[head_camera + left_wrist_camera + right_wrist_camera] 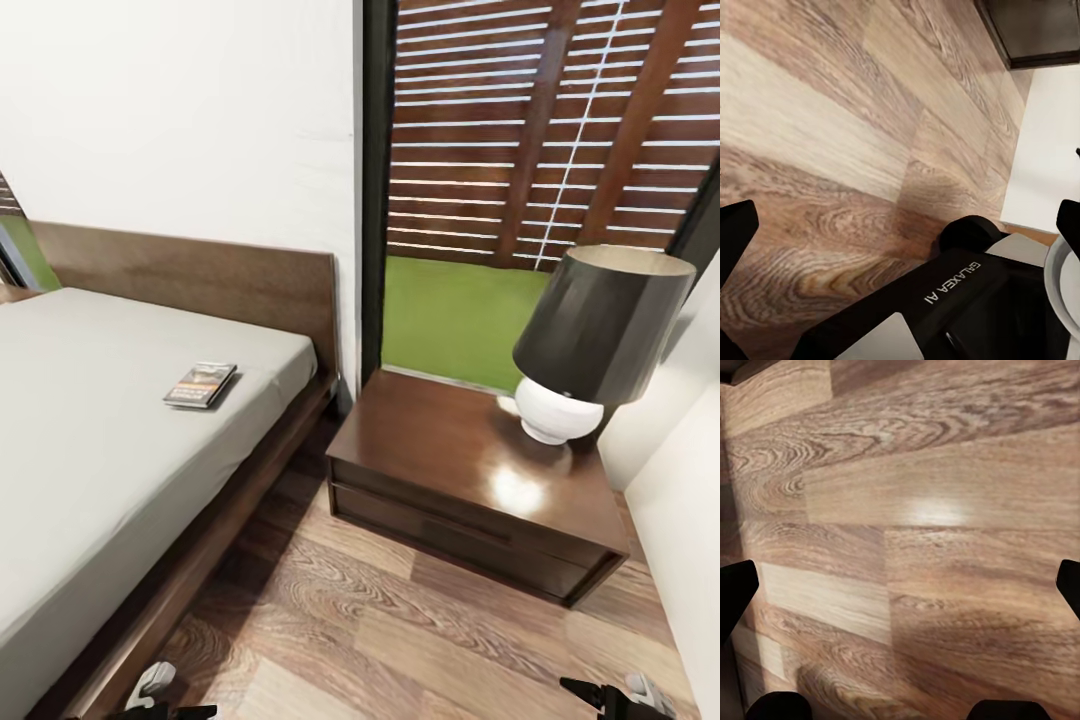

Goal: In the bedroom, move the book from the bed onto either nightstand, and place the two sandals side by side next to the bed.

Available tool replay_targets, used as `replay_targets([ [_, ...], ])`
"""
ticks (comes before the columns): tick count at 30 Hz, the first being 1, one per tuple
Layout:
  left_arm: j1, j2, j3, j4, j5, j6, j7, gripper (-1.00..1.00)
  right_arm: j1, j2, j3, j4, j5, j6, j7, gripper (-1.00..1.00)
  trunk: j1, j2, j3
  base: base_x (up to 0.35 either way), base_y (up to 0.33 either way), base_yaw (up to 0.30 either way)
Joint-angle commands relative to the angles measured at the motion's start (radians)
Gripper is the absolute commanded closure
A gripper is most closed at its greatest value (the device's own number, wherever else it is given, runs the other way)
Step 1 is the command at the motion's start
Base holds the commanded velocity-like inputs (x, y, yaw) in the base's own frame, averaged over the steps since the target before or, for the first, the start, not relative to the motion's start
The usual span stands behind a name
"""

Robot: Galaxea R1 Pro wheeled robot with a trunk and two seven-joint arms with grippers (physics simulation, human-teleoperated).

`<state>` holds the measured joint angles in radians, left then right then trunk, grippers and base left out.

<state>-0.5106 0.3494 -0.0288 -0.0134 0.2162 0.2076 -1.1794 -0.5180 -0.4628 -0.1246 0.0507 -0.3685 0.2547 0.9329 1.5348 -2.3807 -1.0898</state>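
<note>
Book [201, 384] flat on bed [90, 440]

My head camera looks forward and down from high up, over the grey-mattressed dark-framed bed [110, 440] and glossy dark wooden nightstand [450, 470]. Both wrist cameras face down, close to the brown wood-plank floor [930, 547], which all three views share.

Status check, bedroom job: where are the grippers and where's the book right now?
Left gripper and right gripper open, empty, low over the wood floor. Book on the bed. Nightstand holds a lamp.
</note>
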Motion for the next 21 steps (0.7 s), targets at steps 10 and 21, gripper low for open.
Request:
replay_targets([
  [10, 0.0, 0.0, -0.003, 0.0, 0.006, 0.01, -0.002, -1.0, -0.001, -0.001, -0.007, 0.003, -0.002, 0.009, 0.002, -1.0, 0.0, 0.0, -0.001, 0.113, 0.064, -0.135],
  [21, 0.0, 0.001, -0.003, 0.0, 0.006, 0.01, -0.003, -1.0, -0.002, -0.001, -0.006, 0.003, -0.004, 0.009, 0.003, -1.0, 0.0, 0.0, -0.001, 0.097, 0.037, -0.187],
])
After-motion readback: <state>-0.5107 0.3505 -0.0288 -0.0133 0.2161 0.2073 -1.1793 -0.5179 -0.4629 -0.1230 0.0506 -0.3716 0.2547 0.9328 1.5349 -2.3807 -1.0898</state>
